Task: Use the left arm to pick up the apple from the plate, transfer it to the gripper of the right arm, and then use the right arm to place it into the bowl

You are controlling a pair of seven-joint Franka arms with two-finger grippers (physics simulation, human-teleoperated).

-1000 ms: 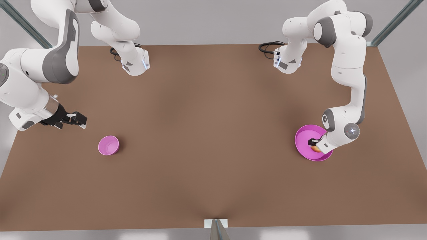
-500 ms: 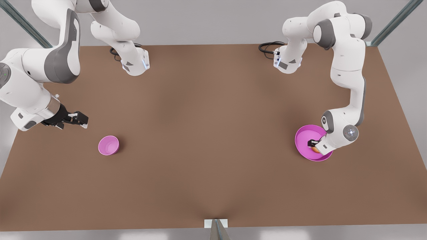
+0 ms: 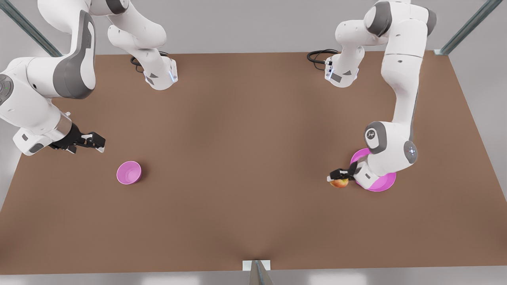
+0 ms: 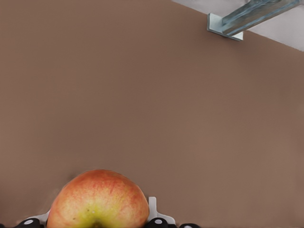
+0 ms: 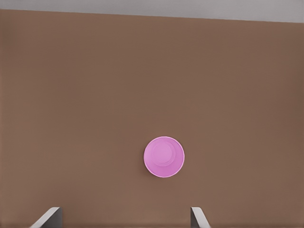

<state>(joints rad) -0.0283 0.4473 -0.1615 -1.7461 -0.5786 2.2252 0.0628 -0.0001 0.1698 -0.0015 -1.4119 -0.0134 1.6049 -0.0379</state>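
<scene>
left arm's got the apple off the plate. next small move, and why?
Probably carry it toward the table's middle: the left gripper is shut on the apple just beside the plate, while the right gripper waits open far off, near the bowl.

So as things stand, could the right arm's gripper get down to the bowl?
Probably yes. The right gripper is open and holds nothing, the bowl sits nearby on bare table, and nothing stands between them. The left gripper holds the apple far off beside the plate.

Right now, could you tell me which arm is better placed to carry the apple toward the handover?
The left: its gripper is shut on the apple, beside the plate. The right gripper waits open near the bowl.
</scene>
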